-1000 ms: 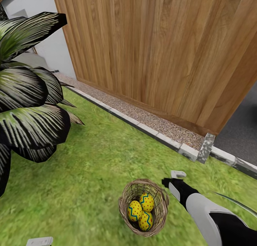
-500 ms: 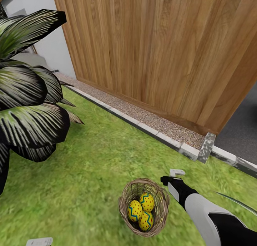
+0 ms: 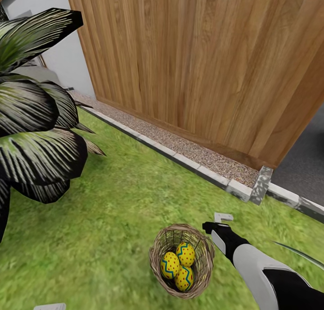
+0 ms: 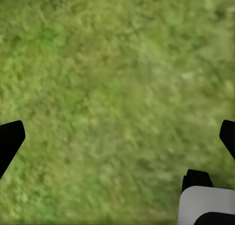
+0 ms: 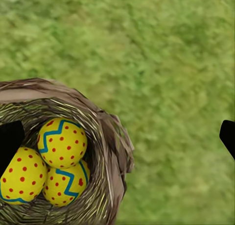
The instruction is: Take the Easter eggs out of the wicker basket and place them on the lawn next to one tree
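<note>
Three Easter eggs (image 3: 178, 265) in wicker basket (image 3: 198, 285), right gripper (image 3: 221, 223) beside it, jaws wide, left gripper's (image 4: 117, 132) seemingly wide too

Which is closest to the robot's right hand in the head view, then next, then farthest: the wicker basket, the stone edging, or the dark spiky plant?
1. Wicker basket, just to the left of the right hand.
2. Stone edging, ahead of it.
3. Dark spiky plant, far left.
</note>
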Motion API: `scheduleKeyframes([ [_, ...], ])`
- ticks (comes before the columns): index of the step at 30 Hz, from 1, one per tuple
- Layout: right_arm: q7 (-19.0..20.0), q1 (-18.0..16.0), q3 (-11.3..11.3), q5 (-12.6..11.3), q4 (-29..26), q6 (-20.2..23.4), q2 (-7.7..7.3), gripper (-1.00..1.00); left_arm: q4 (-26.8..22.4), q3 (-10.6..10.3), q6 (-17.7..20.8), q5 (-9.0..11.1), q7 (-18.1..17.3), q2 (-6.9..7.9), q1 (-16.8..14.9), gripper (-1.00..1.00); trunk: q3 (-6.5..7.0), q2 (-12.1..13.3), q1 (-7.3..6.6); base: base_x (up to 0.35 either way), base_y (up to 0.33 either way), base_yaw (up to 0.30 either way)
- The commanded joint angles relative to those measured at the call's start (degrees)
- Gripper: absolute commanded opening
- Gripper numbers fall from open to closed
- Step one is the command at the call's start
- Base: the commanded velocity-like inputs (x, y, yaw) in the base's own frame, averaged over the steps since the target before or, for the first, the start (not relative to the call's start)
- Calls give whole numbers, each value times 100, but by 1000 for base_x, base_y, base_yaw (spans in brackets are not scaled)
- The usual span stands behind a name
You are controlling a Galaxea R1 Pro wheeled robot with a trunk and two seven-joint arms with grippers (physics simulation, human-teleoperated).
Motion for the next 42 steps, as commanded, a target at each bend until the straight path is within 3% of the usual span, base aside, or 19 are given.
scheduleKeyframes([
  [1,-13,-1,-42,-25,-9,26,4,100,-10,-6,29,25,28,2,2,100,-23,-45,23,0,0,0],
  [24,0,0,-226,-187,51,77,-22,100,188,-6,-229,25,20,0,2,100,-436,-968,528,0,0,0],
  [42,13,0,-216,-197,61,70,-49,100,205,-6,-244,8,27,-17,2,100,-759,-1689,924,0,0,0],
])
